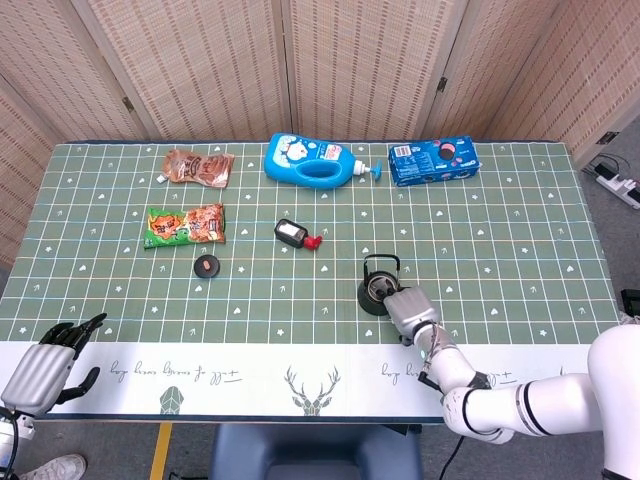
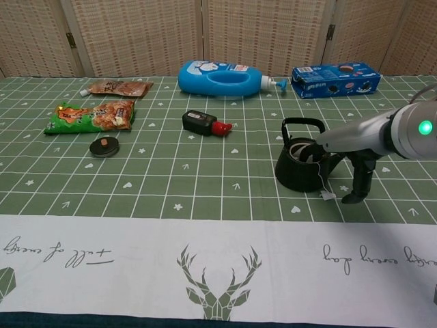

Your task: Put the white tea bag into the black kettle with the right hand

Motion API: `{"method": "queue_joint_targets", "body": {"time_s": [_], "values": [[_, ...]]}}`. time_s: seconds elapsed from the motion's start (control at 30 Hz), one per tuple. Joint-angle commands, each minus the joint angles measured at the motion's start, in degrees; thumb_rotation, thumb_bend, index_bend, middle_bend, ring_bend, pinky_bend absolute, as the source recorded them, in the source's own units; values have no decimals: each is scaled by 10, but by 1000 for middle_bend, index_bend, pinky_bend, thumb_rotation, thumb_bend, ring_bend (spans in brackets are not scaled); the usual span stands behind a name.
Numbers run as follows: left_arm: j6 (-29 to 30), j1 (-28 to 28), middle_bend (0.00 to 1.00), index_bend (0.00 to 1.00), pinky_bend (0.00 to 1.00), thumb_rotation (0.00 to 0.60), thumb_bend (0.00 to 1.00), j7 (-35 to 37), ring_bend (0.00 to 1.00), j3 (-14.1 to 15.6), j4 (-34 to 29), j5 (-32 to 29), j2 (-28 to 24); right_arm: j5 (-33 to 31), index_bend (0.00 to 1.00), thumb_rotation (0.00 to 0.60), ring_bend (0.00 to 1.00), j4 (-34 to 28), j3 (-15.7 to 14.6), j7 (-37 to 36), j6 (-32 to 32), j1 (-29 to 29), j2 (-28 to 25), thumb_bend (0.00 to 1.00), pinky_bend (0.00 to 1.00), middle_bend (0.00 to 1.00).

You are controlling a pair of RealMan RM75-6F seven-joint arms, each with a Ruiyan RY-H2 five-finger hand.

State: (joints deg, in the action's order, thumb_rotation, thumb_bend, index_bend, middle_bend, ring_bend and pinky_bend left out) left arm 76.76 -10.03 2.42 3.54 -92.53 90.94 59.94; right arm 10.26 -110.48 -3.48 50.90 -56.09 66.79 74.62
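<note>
One white tea bag sits, as far as I can tell, inside the black kettle, its string draped over the rim toward my right hand, which looks empty, fingers reaching into the kettle's open top.

**Groceries and odds and ends line my green-checked table**

From my remote seat, I see a blue detergent bottle lying on its side at top centre, a blue cookie box to its right. At upper left lie a brown snack packet and, below it, a green-and-orange snack bag. A small round black kettle lid sits lower, and a black-and-red object rests mid-frame. Woven folding screens stand behind the table.
</note>
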Motion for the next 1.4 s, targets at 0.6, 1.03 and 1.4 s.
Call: {"method": "queue_joint_targets", "body": {"time_s": [0.6,1.03,1.4], "values": [[-9,-1,163,4,149,600,403,-37,224,0,-2,-8,11,414,86,600,1000,-228,-58,-85,-191,-171,-189,333,939,100],[4,6,164,4,149,600,402,-49,220,5,-11,6,12,765,0,600,373,102,-135,-216,-459,-473,-42,333,244,0],[17,10,164,1,148,600,402,-56,196,6,-15,15,15,743,0,600,117,209,-106,-359,-429,-550,-43,334,0,0]]}}
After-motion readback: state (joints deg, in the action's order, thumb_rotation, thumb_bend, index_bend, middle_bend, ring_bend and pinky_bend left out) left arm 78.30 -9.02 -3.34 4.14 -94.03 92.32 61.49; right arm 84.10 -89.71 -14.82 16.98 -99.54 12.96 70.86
